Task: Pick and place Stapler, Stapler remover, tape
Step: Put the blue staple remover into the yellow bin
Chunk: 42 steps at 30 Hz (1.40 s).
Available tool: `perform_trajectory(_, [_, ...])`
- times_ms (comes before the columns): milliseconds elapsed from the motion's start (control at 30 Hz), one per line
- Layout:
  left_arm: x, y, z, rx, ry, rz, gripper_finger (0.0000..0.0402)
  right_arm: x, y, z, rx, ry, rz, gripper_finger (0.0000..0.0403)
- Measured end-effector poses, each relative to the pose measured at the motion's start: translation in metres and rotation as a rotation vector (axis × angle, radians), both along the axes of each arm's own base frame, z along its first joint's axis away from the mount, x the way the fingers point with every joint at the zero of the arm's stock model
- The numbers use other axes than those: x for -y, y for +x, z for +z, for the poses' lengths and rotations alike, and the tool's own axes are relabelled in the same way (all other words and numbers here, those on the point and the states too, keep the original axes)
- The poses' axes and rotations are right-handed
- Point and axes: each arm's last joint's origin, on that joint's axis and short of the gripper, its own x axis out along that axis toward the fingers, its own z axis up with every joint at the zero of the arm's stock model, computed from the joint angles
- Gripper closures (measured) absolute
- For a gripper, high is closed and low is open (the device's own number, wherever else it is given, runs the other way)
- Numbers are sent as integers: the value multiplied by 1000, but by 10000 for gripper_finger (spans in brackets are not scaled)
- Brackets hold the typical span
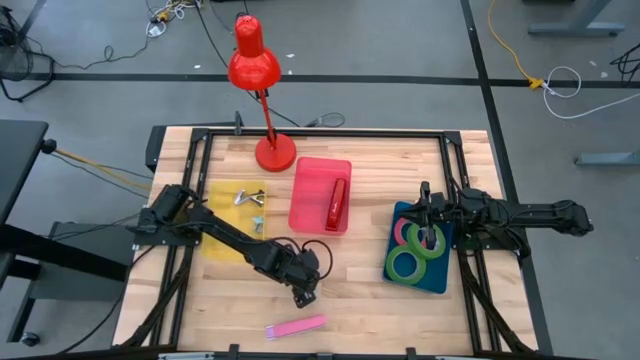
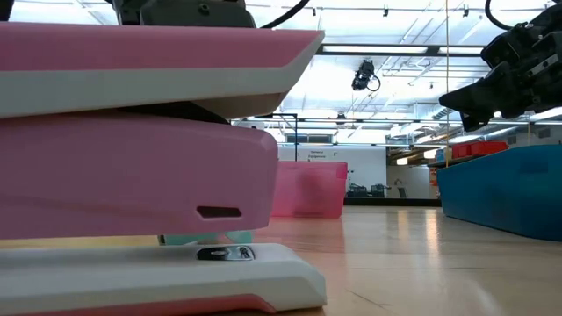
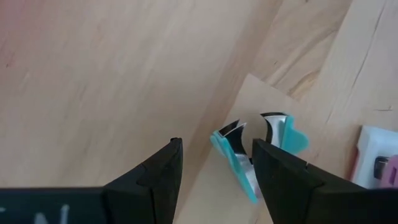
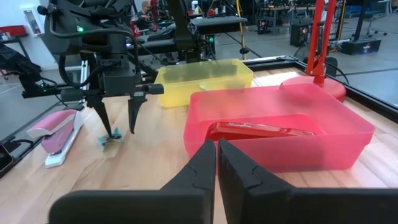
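In the high view, the left gripper [image 1: 304, 294] is seen low over the wood table [image 1: 360, 290], at about 7 o'clock from the red bin [image 1: 320, 195], in which a red stapler [image 1: 337, 203] lies. A pink stapler [image 1: 296, 327] lies on the table at 6 o'clock from that gripper. The tape [image 1: 418, 248], two green rolls and a pinkish-red one, is held in the blue tray [image 1: 438, 270], over which the right gripper [image 1: 428, 213] is poised. A yellow tray [image 1: 222, 215] with small metal items and a red lamp [image 1: 254, 62] are placed farther back.

In the low view, the pink stapler [image 2: 149, 167] fills the foreground; the red bin [image 2: 309, 189] and blue tray [image 2: 505, 197] are seen behind.

In the left wrist view, the fingers [image 3: 155, 180] are spread apart, with a teal staple remover [image 3: 258, 152] lying on the table just beyond the tips, ungripped.

In the right wrist view, the right gripper [image 4: 217, 163] is closed, empty; the left gripper [image 4: 118, 121] is seen open above the staple remover [image 4: 110, 140], beside the pink stapler [image 4: 57, 134].
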Motion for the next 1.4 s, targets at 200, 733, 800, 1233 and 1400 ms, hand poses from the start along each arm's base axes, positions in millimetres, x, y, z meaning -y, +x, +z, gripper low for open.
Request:
perform_trajectory(200, [1, 0, 0, -13, -25, -13, 205, 0, 0, 0, 0, 0, 0, 382])
perform_trajectory(733, [0, 0, 0, -15, -26, -15, 219, 0, 0, 0, 0, 0, 0, 382])
perform_trajectory(800, [0, 0, 0, -15, -26, -14, 233, 0, 0, 0, 0, 0, 0, 382])
perform_trajectory(1233, [-2, 1, 4, -2, -31, -14, 321, 0, 0, 0, 0, 0, 0, 382])
perform_trajectory(1400, [-2, 1, 4, -2, -30, -13, 332, 0, 0, 0, 0, 0, 0, 382])
